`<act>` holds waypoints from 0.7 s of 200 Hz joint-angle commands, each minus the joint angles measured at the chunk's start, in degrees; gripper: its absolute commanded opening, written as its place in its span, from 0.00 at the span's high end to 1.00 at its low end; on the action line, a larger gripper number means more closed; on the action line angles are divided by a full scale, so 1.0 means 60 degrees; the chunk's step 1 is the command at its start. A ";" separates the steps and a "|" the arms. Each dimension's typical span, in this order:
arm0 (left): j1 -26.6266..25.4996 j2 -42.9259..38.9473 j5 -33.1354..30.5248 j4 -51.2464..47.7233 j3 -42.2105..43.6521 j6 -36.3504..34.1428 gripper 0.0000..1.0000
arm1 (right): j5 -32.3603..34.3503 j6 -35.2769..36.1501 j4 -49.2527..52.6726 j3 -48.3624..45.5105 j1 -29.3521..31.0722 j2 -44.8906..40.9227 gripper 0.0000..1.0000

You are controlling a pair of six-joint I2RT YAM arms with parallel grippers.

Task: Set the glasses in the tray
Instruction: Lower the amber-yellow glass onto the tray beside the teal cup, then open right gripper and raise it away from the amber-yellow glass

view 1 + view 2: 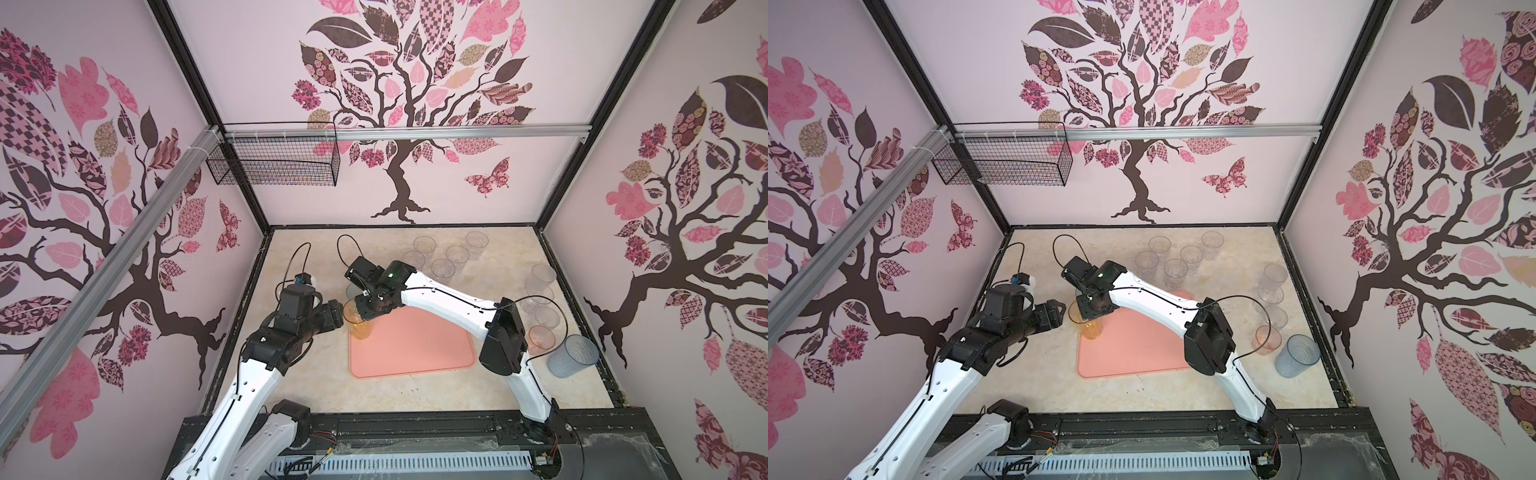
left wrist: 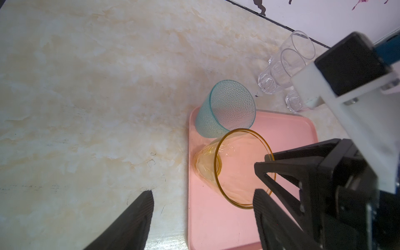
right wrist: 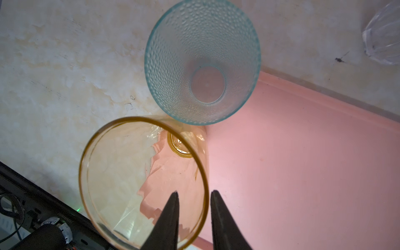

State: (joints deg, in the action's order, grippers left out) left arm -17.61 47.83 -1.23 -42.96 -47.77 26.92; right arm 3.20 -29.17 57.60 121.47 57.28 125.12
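The salmon-pink tray [image 1: 415, 349] [image 1: 1133, 353] lies mid-table. An amber glass [image 1: 359, 322] [image 3: 140, 184] stands upright on its left edge, with a teal dimpled glass [image 2: 223, 108] [image 3: 201, 62] upright close beside it near the tray's corner. My right gripper [image 3: 193, 191] [image 1: 365, 309] hangs over the amber glass, its jaws astride the rim with a gap on each side, so it is open. My left gripper [image 2: 203, 191] [image 1: 332, 316] is open just left of the amber glass and holds nothing.
Several clear glasses [image 1: 442, 257] stand behind the tray, and more [image 1: 540, 291] line the right side. A small pinkish glass [image 1: 540, 338] and a blue glass [image 1: 571, 355] stand at the front right. A black wire basket [image 1: 274, 162] hangs on the back rail.
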 commanded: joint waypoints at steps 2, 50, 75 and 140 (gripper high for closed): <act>0.0052 -0.0072 0.0023 0.0069 0.0226 -0.0136 0.23 | -0.0109 -0.0113 0.0119 0.0266 -0.0046 0.0027 0.68; 0.0045 -0.0088 0.0030 0.0062 0.0176 -0.0124 0.23 | -0.0408 -0.0169 0.0127 0.0269 -0.0108 -0.0239 0.61; 0.0045 -0.0159 0.0121 0.0191 0.0118 -0.0356 0.23 | -0.0710 -0.0181 0.0100 0.0212 -0.0228 -0.0666 0.55; -0.0171 -0.0322 0.0206 0.0605 -0.0688 -0.1196 0.23 | -0.1140 -0.0235 -0.1064 -0.2016 -0.0948 -0.3297 0.42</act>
State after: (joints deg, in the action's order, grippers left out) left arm -17.69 46.02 -0.54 -41.76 -48.14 22.85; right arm -2.98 -30.00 54.15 113.43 53.45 115.52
